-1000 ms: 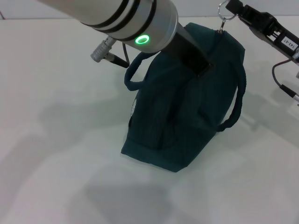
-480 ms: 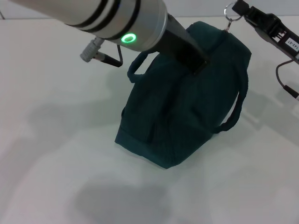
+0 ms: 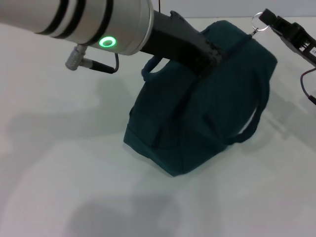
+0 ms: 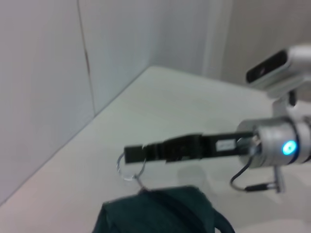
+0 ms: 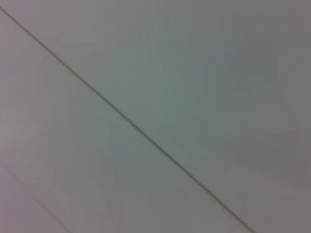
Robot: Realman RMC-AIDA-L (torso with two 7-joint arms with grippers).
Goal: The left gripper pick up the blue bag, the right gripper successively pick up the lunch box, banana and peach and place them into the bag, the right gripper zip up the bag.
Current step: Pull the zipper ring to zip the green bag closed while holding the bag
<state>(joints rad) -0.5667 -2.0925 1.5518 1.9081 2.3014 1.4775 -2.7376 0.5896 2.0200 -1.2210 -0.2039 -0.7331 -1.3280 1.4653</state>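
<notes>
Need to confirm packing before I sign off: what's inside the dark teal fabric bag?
Nothing inside shows. The dark teal fabric bag looks closed on top; the left gripper rests on its top, and the right gripper holds the metal ring zipper pull at its far end.

blue bag (image 3: 197,113) mid-table, left arm (image 3: 98,24) across its top, open table (image 3: 59,163) around

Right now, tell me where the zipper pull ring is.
In the head view the zipper pull ring sits at the far right top corner of the blue bag, held at the tip of the right gripper; the left wrist view shows it too.
</notes>
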